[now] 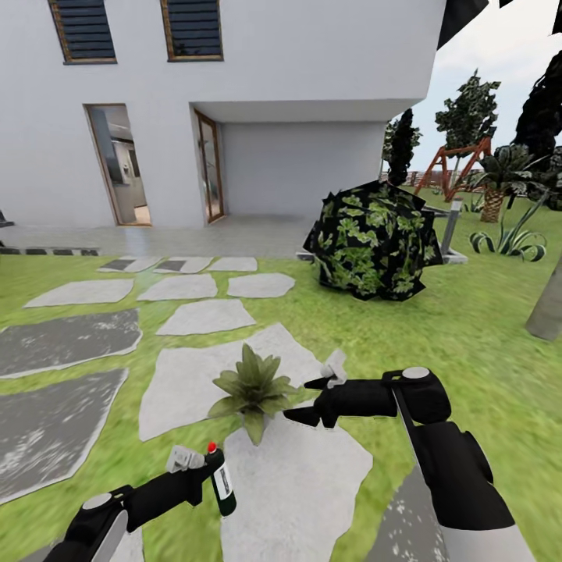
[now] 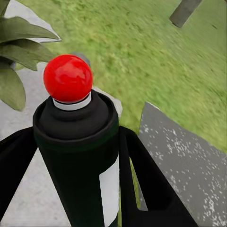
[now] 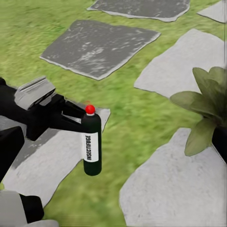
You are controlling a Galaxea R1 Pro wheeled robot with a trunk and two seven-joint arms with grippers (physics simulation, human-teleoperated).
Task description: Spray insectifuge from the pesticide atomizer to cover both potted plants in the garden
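The pesticide atomizer (image 1: 223,488), a black bottle with a red tip, hangs upright over the lawn's edge by a white stepping stone. My left gripper (image 1: 212,468) is shut on it. In the left wrist view the bottle (image 2: 75,151) stands between both black fingers (image 2: 149,189). The right wrist view shows its white INSECTIFUGE label (image 3: 91,146). One potted plant (image 1: 251,389), a rosette of pointed green leaves, sits on the stone just beyond the bottle. My right gripper (image 1: 303,400) is open beside the plant's right side, holding nothing.
Grey and white stepping stones (image 1: 203,316) cross the lawn toward the house. A big dark round bush (image 1: 373,242) and a grey bollard lamp (image 1: 450,228) stand ahead right, a striped agave (image 1: 511,238) beyond. A tree trunk (image 1: 546,308) rises at far right.
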